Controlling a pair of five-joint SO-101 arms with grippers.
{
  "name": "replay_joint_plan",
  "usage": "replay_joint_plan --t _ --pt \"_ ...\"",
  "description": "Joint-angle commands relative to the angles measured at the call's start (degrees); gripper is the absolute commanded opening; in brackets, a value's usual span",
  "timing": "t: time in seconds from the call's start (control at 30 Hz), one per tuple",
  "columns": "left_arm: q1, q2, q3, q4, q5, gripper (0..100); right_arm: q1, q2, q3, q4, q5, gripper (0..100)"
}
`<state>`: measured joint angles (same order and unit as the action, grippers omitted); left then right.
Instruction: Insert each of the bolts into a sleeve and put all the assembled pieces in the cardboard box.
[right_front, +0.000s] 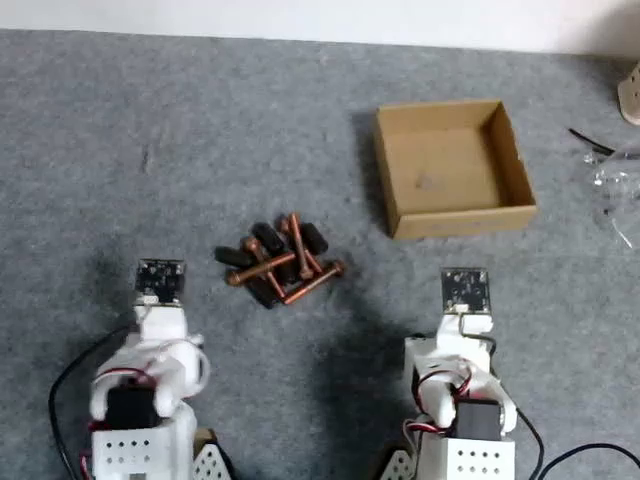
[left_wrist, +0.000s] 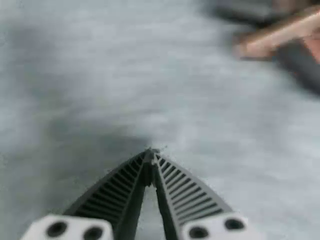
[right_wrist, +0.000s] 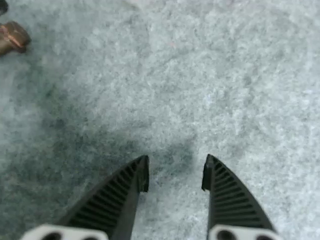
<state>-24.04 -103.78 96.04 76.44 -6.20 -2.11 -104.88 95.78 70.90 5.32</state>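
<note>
Two arms are standing side by side at the grey table (right_front: 100, 150), and one cardboard box (right_front: 455, 218) is sitting open side up beyond the right arm. Five copper bolts (right_front: 312, 283), as far as I can count, are lying crossed in one pile with black sleeves (right_front: 235, 257), whose number I cannot tell, between the box and the left arm. Over the table the left gripper (left_wrist: 150, 152) is hanging with jaws pressed together on nothing, while the right gripper (right_wrist: 175, 172) is hanging with jaws apart, gripping nothing.
</note>
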Motion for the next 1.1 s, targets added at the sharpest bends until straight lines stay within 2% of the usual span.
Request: replay_joint_plan --t 0.0,0.27,0.47,0.57,0.63,0.77,0.87,0.97,1.07 --pt "-1.19 -0.48 1.10 -0.44 -0.70 1 -0.48 -0.13 7.87 0.22 -0.53 16.6" --pt "-1.27 -0.57 0.84 -1.85 -1.41 1 -0.48 -0.13 7.87 0.22 -0.53 16.6" --pt "-4.18 -0.66 -8.31 -24.18 -15.21 1 -0.48 -0.13 7.87 0.22 -0.53 16.6" --pt "-6.90 -0.66 -14.29 -29.45 -21.89 1 -0.48 -0.13 7.87 0.22 -0.53 16.6" --pt "-6.81 -0.57 -21.05 -29.80 -23.56 1 -0.48 -0.13 7.87 0.22 -0.53 16.6" --pt "-4.26 -0.04 -36.70 -24.70 -19.69 1 -0.48 -0.13 7.87 0.22 -0.53 16.6" --pt "-1.71 1.01 -45.14 -22.15 -19.52 1 -0.48 -0.13 7.87 0.22 -0.53 16.6" --pt "-1.19 8.75 -51.30 -21.80 -19.52 1 -0.48 -0.22 7.87 0.22 -0.53 16.6" --pt "-1.01 22.81 -57.01 -21.71 -19.43 1 -0.48 -0.22 7.87 0.22 -0.53 16.6"
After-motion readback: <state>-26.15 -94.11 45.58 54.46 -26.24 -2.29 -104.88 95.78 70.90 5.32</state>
